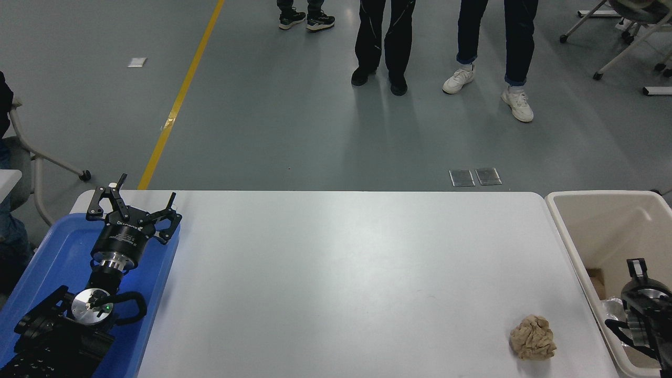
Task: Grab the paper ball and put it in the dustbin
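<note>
The paper ball [533, 337], a tan-brown crumpled wad, lies on the white table [336, 273] near its front right corner. The dustbin [564, 231], beige with a thick rim, stands just off the table's right edge. My right gripper [640, 275] comes in at the right edge and hangs over the inside of the dustbin, to the right of the paper ball and apart from it. Only part of it shows. My left gripper [137, 197] is parked open and empty over the blue tray [47, 262] at the lower left.
A shiny foil piece [611, 310] and a brown scrap [596, 283] lie inside the dustbin. Several people's legs [386, 47] stand on the grey floor beyond the table. A chair [37, 163] is at the far left.
</note>
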Controlling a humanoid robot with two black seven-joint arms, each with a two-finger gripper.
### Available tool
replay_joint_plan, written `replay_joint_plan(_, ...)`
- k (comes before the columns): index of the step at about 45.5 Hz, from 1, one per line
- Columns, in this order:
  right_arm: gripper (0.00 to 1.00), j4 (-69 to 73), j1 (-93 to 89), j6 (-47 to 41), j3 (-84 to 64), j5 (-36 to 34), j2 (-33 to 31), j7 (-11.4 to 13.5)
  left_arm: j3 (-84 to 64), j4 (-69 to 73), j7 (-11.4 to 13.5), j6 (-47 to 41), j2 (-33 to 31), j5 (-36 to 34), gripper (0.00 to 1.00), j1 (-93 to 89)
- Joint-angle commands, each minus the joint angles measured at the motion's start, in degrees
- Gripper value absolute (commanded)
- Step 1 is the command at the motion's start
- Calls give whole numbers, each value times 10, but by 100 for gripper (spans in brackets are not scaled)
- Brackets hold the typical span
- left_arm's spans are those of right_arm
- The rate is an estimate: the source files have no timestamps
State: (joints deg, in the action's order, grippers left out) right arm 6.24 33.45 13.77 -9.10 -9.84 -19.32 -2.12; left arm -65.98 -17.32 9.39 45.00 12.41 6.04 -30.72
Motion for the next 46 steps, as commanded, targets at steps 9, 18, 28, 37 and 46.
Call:
replay_joint_plan(9, 0, -3, -6, 4, 0, -1, 2, 0, 1, 0, 1, 0, 0, 0, 99, 0)
replay_joint_plan(18, 0, -1, -9, -3, -12, 3, -1, -2, 1, 0, 1, 0, 0, -1, 99, 0)
replay_joint_plan(28, 0, 2, -3, -8, -54, 6, -4, -5, 1, 0, 1, 0, 0, -1, 99, 0)
replay_joint_plan(37, 0, 20, 7, -15, -54, 6, -15, -5, 1, 0, 1, 0, 1, 0, 99, 0)
replay_joint_plan(46, 23, 239, 77, -14, -57, 11, -146, -5, 1, 0, 1, 0, 2, 0, 99, 0)
